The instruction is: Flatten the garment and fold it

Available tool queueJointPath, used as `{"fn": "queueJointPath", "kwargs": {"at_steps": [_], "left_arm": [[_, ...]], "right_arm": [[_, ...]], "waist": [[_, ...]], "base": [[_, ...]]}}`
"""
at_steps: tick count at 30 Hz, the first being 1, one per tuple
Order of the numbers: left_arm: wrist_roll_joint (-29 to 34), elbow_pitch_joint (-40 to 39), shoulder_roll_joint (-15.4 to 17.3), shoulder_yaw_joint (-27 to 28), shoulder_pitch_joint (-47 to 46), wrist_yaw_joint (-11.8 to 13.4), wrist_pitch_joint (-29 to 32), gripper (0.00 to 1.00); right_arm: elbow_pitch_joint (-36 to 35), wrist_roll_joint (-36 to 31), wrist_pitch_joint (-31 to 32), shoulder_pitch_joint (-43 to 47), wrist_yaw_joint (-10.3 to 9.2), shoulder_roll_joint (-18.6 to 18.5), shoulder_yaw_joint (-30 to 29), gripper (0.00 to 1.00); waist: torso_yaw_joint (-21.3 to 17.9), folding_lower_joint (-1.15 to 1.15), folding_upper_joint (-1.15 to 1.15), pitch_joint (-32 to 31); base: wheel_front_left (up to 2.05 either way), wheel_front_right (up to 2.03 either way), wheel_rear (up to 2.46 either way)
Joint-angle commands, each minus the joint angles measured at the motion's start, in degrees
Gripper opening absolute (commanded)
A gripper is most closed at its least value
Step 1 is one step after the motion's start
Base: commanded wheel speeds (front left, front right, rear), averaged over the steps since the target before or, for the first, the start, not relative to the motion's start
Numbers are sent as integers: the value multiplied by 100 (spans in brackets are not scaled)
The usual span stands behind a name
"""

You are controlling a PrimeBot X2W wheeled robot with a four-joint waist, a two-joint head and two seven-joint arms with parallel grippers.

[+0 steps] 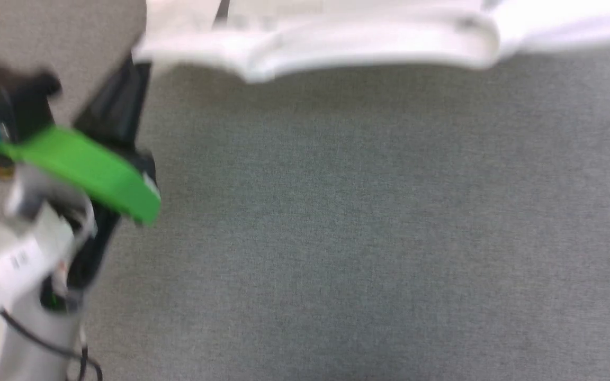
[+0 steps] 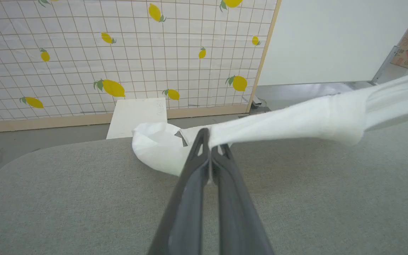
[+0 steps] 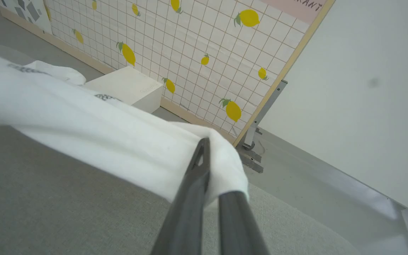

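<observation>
The white garment (image 1: 363,37) stretches in a band across the far side of the grey table, blurred in the head view. My left gripper (image 2: 209,140) is shut on one end of the garment (image 2: 296,120), which runs off to the right, lifted above the tabletop. Its dark fingers (image 1: 125,100) reach up to the cloth's left end in the head view. My right gripper (image 3: 211,152) is shut on the other end of the garment (image 3: 83,131); the cloth drapes over one fingertip and hides it. Grey stitching shows on the fabric.
The grey table (image 1: 363,211) spreads wide below the cloth, with a rounded corner (image 2: 5,166). A rigid white box (image 2: 136,113) stands on the floor behind it. A lemon-print screen (image 2: 119,53) and a white panel (image 2: 331,39) stand beyond.
</observation>
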Motion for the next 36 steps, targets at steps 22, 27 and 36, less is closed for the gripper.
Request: {"fn": "queueJointPath", "kwargs": {"at_steps": [22, 27, 36], "left_arm": [[38, -447, 446, -642, 3168, 300, 400, 0], [12, -371, 420, -823, 3502, 314, 431, 0], [-131, -49, 7, -930, 4004, 466, -44, 0]], "right_arm": [[-714, 380, 1016, 4076, -24, 1213, -1114, 0], [-779, 501, 1189, 4554, -24, 1342, -1174, 0], [-680, 548, 1294, 5132, -24, 1606, -1009, 0]], "waist": [[-68, 1, 0, -1213], [-64, 1, 0, -1316], [-133, 1, 0, -1512]], "base": [[0, 0, 0], [0, 0, 0], [0, 0, 0]]}}
